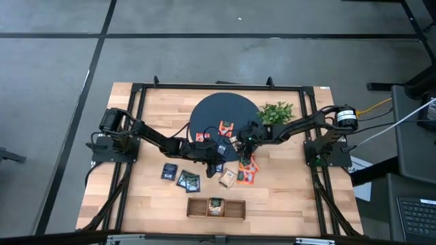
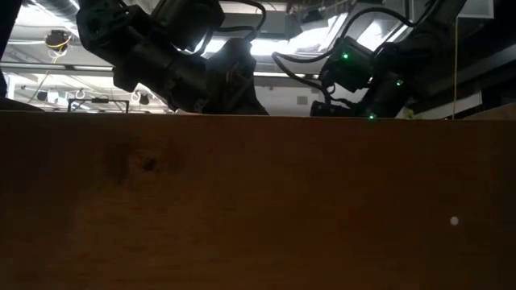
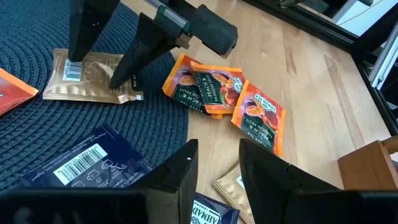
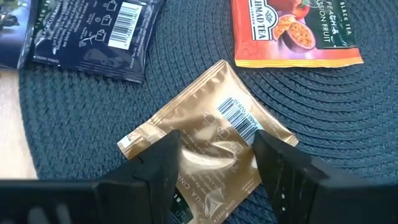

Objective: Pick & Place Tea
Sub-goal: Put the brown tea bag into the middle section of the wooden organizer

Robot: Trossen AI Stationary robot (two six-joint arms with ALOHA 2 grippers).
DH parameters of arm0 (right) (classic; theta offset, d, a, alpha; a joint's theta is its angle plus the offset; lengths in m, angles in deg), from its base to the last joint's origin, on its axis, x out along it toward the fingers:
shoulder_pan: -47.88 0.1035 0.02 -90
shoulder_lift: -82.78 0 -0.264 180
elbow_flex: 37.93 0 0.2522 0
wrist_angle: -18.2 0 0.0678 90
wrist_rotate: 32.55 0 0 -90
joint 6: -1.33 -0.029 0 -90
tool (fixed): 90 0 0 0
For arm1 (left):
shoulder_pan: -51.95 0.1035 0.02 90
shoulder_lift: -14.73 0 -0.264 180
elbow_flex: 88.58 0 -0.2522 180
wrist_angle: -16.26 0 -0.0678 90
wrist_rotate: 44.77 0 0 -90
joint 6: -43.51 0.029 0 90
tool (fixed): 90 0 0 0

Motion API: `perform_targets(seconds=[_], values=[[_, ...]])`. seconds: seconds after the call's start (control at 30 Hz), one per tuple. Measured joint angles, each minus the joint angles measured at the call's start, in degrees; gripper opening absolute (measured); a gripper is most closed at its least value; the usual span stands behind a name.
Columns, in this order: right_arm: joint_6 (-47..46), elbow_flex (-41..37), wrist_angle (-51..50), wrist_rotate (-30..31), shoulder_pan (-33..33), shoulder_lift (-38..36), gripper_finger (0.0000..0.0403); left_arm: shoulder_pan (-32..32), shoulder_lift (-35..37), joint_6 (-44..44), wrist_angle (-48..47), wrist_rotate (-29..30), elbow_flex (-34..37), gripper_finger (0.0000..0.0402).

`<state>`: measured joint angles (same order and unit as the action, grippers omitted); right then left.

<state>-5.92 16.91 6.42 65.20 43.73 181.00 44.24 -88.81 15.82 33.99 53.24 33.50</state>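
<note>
Wooden tray at desk front holds one sachet in its middle compartment. Right gripper, jaws spread, straddles gold tea sachet on dark round mat. Left gripper, jaws parted, empty, above navy sachet.

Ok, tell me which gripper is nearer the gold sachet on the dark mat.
Right. The right gripper is down over the gold sachet, its open fingers straddling it on the mat. The left gripper hangs farther off, above a navy sachet at the mat's edge.
</note>
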Motion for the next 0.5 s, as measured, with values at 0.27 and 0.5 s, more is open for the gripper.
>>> perform_targets(seconds=[0.27,0.5], values=[[-1.48,-0.04,-0.70,0.28,-0.15,0.05,0.0184,0.00,0.00,-0.02,0.00,0.00,0.00,0.0113],[-1.70,-0.13,-0.90,0.79,-0.19,0.11,0.0114,0.00,-0.02,-0.05,0.00,0.01,0.00,0.0113]])
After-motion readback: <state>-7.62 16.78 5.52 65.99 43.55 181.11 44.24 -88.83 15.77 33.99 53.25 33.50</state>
